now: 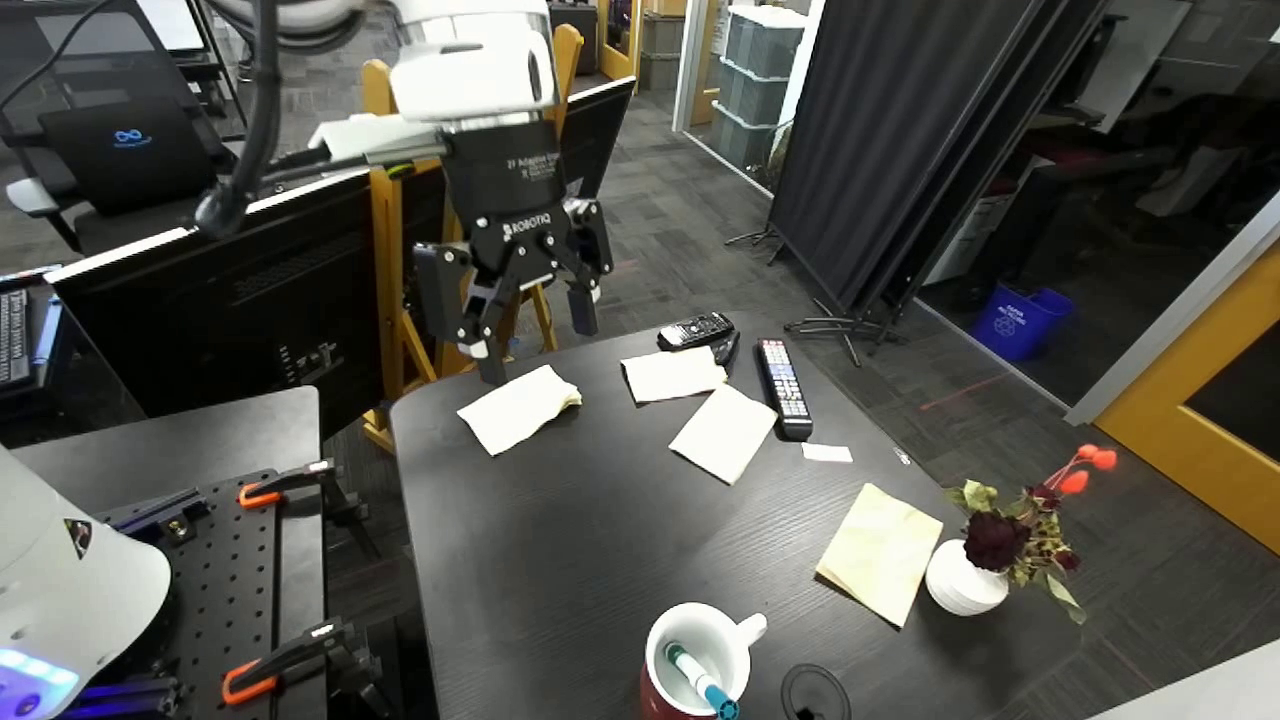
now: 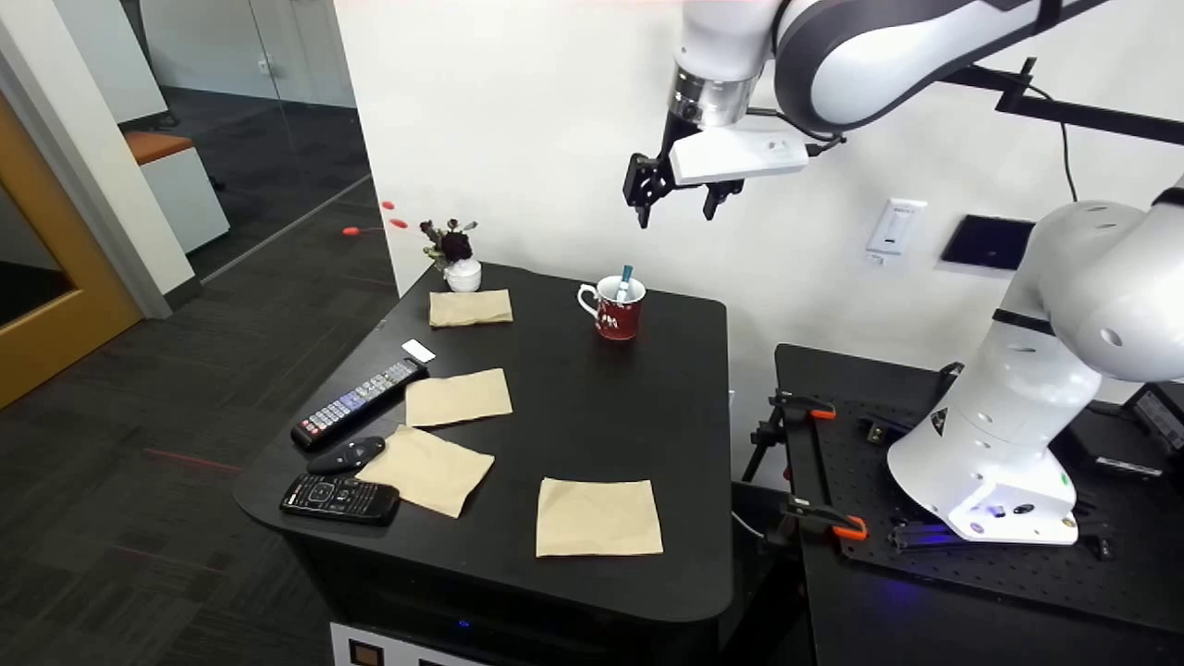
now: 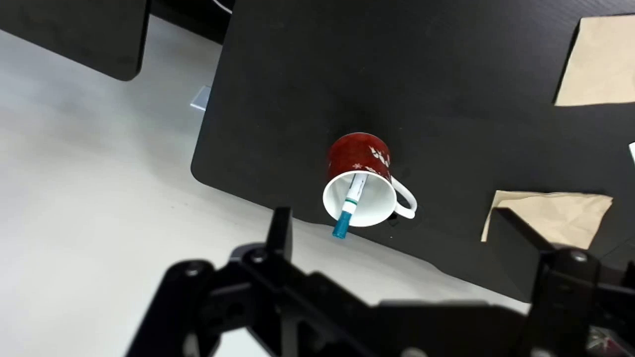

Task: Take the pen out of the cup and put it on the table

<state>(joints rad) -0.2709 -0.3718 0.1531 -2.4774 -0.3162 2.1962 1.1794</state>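
Note:
The cup is a mug, red outside with a white inside and white handle. It stands upright on the black table (image 2: 601,416) near the wall, in both exterior views (image 1: 722,640) (image 2: 618,320) and the wrist view (image 3: 358,151). The pen, a white marker with a teal cap, leans inside it, cap end above the rim (image 1: 694,670) (image 2: 623,283) (image 3: 350,202). My gripper (image 2: 676,216) is open and empty, pointing down above and apart from the cup; it also shows in an exterior view (image 1: 537,345) and the wrist view (image 3: 393,213). The pen's lower end shows inside the cup.
Several tan paper sheets (image 2: 599,518) lie on the table. A long remote (image 2: 361,402), a shorter remote (image 2: 339,499) and a small black device (image 2: 347,455) lie along one edge. A white vase with flowers (image 2: 462,275) stands by the wall (image 2: 518,139). A black ring (image 1: 815,690) lies near the cup.

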